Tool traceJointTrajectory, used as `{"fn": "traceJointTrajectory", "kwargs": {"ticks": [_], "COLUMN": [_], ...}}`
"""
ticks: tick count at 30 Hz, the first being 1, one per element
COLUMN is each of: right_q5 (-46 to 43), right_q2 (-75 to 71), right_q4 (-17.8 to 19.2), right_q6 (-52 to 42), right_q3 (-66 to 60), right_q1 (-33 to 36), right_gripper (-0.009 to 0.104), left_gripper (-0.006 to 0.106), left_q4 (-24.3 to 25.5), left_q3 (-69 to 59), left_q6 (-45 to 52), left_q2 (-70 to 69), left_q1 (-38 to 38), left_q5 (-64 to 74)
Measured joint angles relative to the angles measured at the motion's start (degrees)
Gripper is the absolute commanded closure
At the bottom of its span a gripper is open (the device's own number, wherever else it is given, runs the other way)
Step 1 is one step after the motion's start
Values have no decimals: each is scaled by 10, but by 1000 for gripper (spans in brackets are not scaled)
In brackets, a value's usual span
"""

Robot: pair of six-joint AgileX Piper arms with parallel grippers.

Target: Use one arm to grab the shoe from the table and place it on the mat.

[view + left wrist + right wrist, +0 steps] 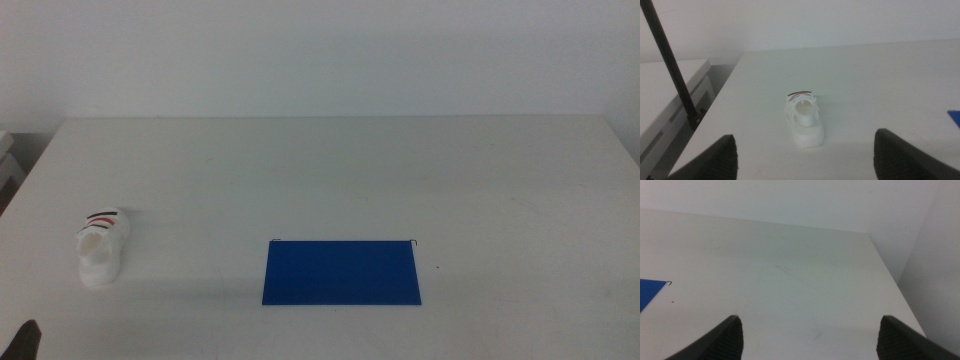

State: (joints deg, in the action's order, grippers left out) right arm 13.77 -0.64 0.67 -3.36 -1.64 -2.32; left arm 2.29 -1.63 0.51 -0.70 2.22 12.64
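Observation:
The small white shoe [103,249] with black and red straps stands on the white table [330,170] at the left. The dark blue mat [342,272] lies flat near the table's front middle, well to the right of the shoe. My left gripper [805,157] is open and empty, its jaws wide apart, short of the shoe [804,120], which sits centred ahead of it. Only a dark tip of the left arm [27,338] shows at the bottom left corner of the middle view. My right gripper [807,337] is open and empty over bare table, out of the middle view.
A black pole [672,70] and a grey side surface [665,95] stand beyond the table's left edge. A corner of the mat [650,292] shows in the right wrist view. The table's right edge [890,270] meets a white wall.

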Motion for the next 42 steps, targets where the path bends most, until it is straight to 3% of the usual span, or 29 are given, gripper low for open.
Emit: {"fn": "traceJointTrajectory", "kwargs": {"ticks": [10,20,42], "right_q5": [0,0,0], "right_q2": [0,0,0], "right_q4": [0,0,0], "right_q6": [0,0,0], "right_q3": [0,0,0], "right_q1": [0,0,0], "right_gripper": [17,17,17], "left_gripper": [7,7,7], "left_q4": [0,0,-1], "left_q3": [14,182,553], "left_q6": [0,0,0], "left_q2": [19,227,633], "left_q1": [0,0,0], "left_q5": [17,51,374]}}
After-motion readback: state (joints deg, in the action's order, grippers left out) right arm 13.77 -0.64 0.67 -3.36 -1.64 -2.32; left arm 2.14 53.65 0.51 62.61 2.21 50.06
